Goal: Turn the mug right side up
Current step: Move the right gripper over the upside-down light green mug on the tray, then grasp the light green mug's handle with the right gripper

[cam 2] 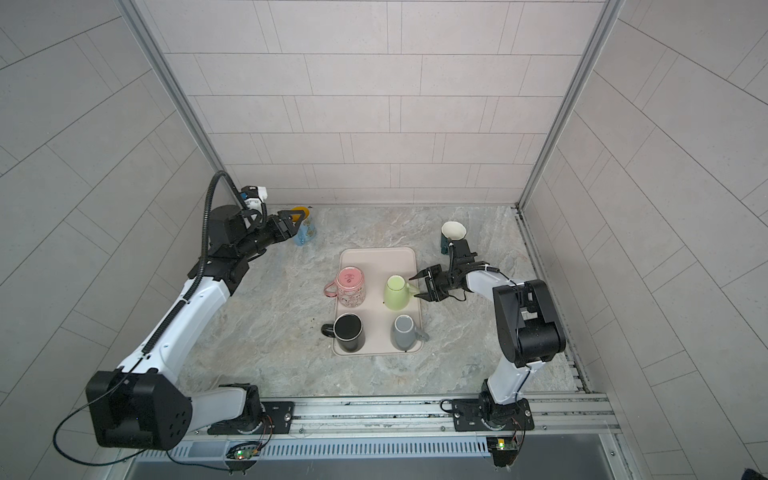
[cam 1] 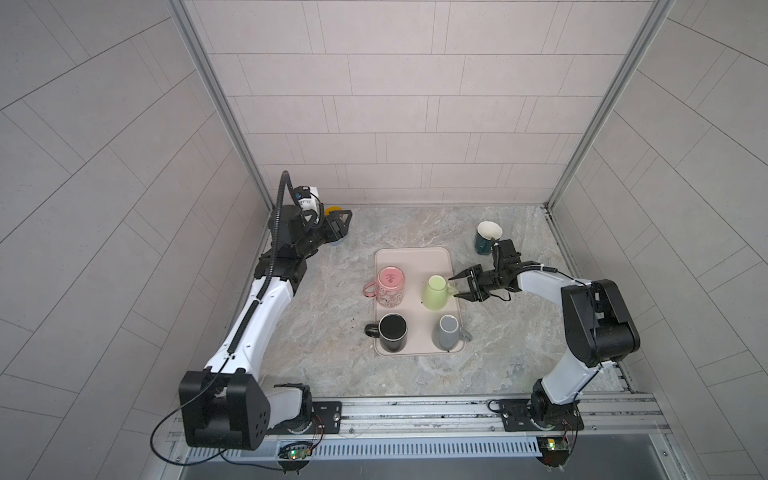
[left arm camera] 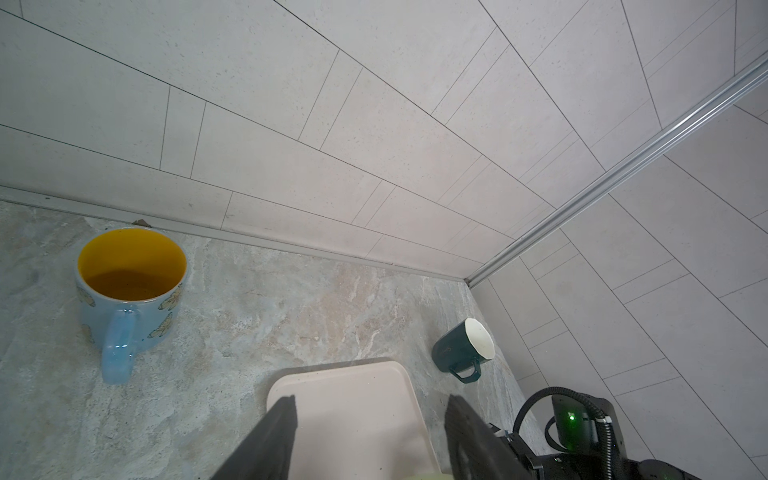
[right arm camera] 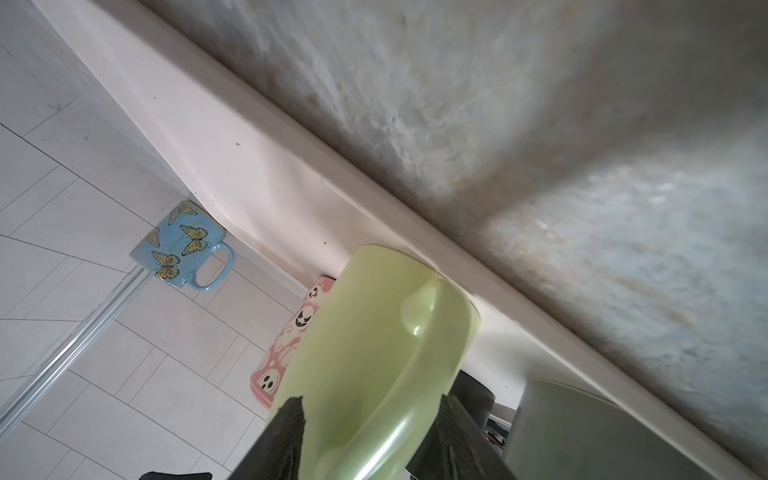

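Right gripper (cam 1: 454, 286): jaws parted, one finger (right arm camera: 286, 419) on each side of the handle of the light green mug (cam 1: 435, 294); cannot tell whether the pads press it. The mug stands base-up on the pink tray (cam 1: 411, 259), far right quarter. Left gripper (cam 1: 341, 224): jaws apart, empty, beside the blue butterfly mug (left arm camera: 129, 291) at rear left.

grn mug (right arm camera: 374, 332): glossy glaze | tray (cam 1: 411, 259): matt, smooth | tabletop (cam 1: 395, 224): stone-look, matt | base rail (cam 1: 415, 409): bare metal
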{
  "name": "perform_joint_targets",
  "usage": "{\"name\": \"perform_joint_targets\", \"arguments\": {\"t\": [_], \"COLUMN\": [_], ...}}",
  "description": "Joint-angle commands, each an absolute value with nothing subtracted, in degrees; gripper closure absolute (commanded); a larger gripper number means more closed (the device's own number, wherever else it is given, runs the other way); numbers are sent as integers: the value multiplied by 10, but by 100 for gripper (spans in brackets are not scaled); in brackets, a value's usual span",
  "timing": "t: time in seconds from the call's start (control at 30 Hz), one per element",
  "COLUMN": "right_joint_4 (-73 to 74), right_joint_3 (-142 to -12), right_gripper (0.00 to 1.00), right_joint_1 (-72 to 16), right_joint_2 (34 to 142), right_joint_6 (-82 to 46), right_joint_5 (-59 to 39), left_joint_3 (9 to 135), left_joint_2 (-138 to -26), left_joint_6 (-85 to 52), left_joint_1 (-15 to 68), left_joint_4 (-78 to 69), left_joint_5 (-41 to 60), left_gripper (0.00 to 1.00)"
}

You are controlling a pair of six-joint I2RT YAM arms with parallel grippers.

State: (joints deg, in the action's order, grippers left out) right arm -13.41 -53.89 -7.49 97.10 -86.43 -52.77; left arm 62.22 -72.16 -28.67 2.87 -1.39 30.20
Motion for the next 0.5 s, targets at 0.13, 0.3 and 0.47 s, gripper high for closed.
{"name": "perform_joint_targets", "arguments": {"t": [0.13, 0.3, 0.47], "right_joint_4": [-134, -143, -146], "right_joint_3": [-546, -551, -554], "right_gripper": [46, 46, 52], "right_joint_1": [-88, -91, -91], "right_joint_2": [996, 1007, 1013], "right_joint_6": [-883, -876, -872], "right_joint_5": [-543, -546, -546], "left_joint_3": [614, 612, 612], "left_joint_2": [-705, -705, -708], "left_joint_6": [-288, -288, -288], "left_joint_1": [22, 20, 20], "left_joint_4": [-31, -31, -32], "left_joint_5": [310, 310, 310], "left_gripper": [37, 37, 37]}}
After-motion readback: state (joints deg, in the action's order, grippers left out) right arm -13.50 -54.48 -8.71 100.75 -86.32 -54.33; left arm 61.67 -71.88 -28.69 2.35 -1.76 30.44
